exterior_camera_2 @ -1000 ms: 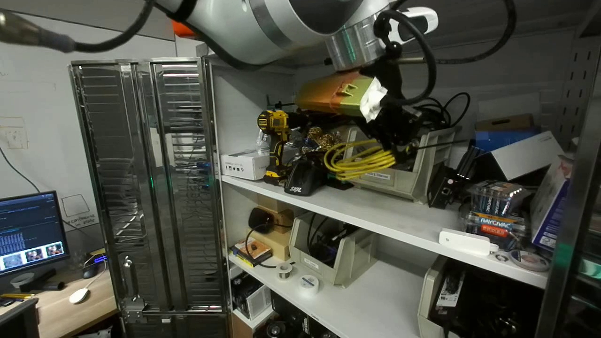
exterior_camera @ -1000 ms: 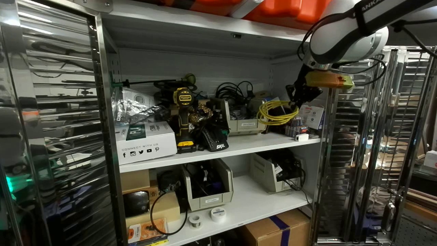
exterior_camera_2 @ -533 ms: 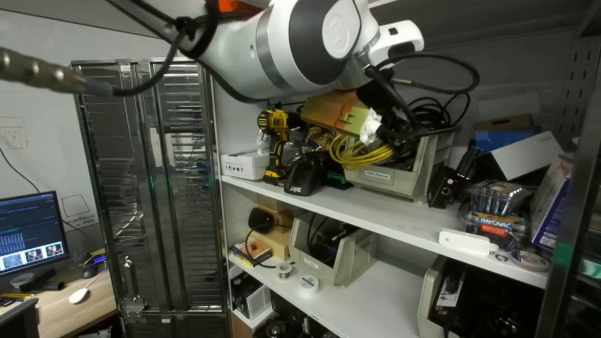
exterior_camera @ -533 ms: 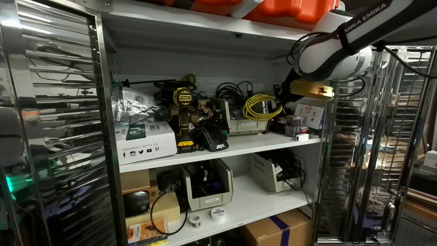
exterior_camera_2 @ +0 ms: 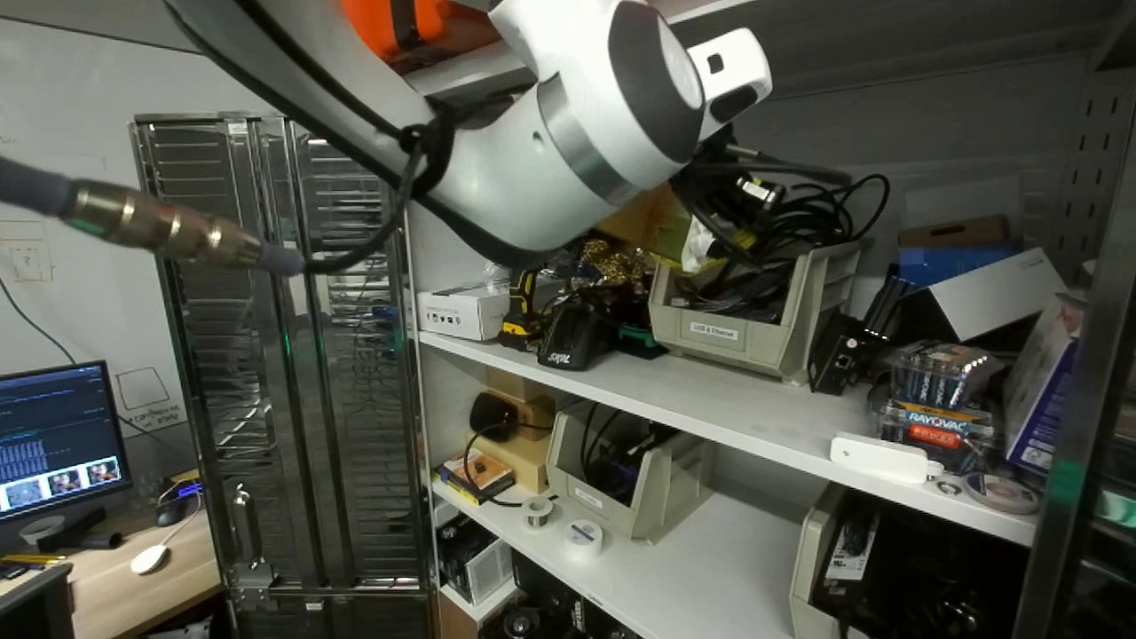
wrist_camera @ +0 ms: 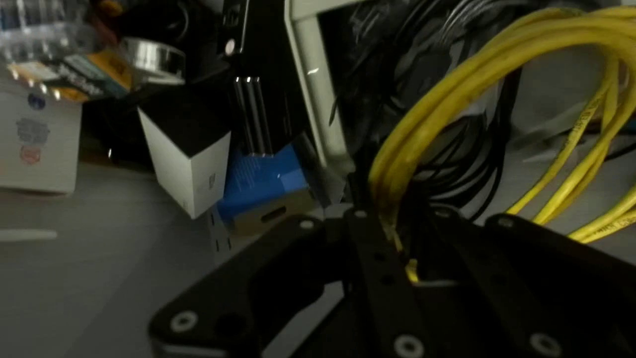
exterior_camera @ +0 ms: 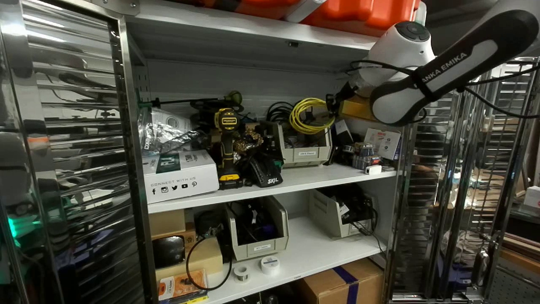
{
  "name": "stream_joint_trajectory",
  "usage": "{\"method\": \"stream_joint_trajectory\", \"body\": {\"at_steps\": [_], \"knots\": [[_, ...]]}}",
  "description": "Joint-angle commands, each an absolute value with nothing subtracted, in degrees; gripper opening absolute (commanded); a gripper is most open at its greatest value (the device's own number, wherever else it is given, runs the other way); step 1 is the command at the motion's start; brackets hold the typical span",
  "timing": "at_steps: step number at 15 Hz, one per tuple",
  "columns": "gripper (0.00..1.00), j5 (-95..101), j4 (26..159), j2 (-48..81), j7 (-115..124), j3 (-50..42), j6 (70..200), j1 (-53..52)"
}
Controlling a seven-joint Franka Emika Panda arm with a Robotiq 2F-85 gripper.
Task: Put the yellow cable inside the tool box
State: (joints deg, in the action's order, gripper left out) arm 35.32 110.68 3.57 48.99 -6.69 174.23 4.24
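Pinching the yellow cable (wrist_camera: 462, 84) ahead of itself, your end effector (wrist_camera: 389, 204) has just lifted it seemingly over the "USB & Ethernet" tool box (exterior_camera_2: 753, 346) below, so lowering likely follows.

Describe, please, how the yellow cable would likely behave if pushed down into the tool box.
The yellow cable probably flexes but springs back, since its loops arch outward. Held at one side by the gripper, it may swing. Its spread strands could snag on black cords in the tool box.

A workshop-like lab, by its robot arm (exterior_camera_2: 532, 169), yellow-and-black power drill (exterior_camera: 227, 147), crowded cabinet shelves (exterior_camera_2: 745, 410) and desk monitor (exterior_camera_2: 58, 439).
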Motion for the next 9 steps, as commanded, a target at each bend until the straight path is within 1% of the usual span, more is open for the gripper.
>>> {"method": "stream_joint_trajectory", "body": {"at_steps": [1,9], "knots": [[0.04,51.54,102.38,6.51,64.01,-10.38,174.41,2.94],[0.04,70.23,93.97,15.66,82.26,-10.61,168.73,-1.13]]}}
